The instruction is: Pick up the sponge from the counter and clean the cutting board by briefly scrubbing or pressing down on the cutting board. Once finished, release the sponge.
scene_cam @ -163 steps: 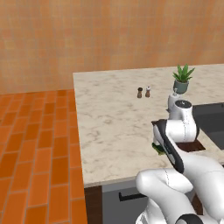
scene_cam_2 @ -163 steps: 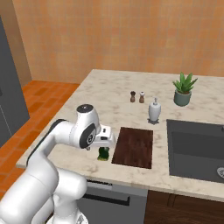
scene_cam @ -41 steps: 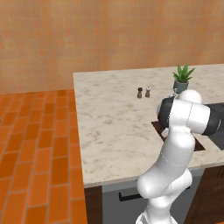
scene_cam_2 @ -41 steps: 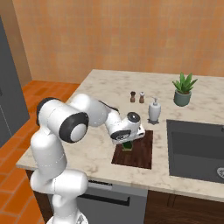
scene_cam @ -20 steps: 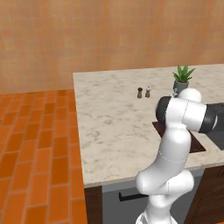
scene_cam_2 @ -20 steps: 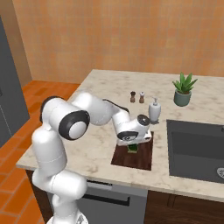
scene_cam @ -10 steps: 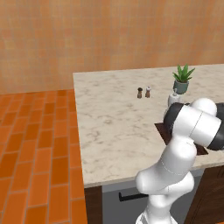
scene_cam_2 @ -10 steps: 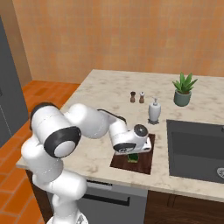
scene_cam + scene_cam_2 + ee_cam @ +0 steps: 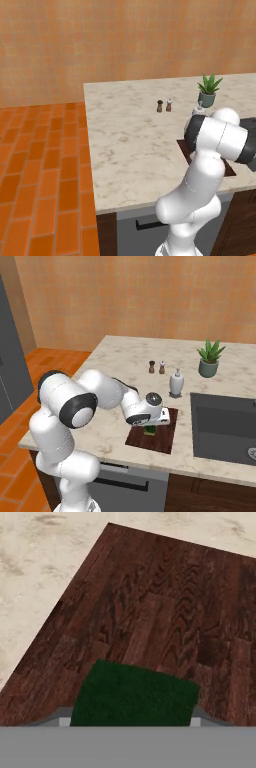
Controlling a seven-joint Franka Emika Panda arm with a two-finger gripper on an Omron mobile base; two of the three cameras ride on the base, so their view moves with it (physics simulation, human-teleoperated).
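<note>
The dark green sponge (image 9: 134, 698) lies flat on the dark brown cutting board (image 9: 165, 607), pinched between my fingers, whose tips barely peek out at its two sides. My gripper (image 9: 149, 426) hangs low over the board (image 9: 162, 440), shut on the sponge (image 9: 149, 430), which touches the wood near the board's middle. The board rests on the beige marble counter (image 9: 120, 363) just left of the sink. In the left base view my own arm hides most of the board (image 9: 182, 145) and the hand.
A dark sunken sink (image 9: 225, 428) lies right of the board. A white soap dispenser (image 9: 176, 382), two small shakers (image 9: 156, 367) and a potted plant (image 9: 209, 358) stand behind it. Orange tiled floor (image 9: 40, 165) lies left of the counter.
The arm's elbow has swung down and to the left in the right base view. The sponge has slid a little toward the counter's front edge on the board, still held.
</note>
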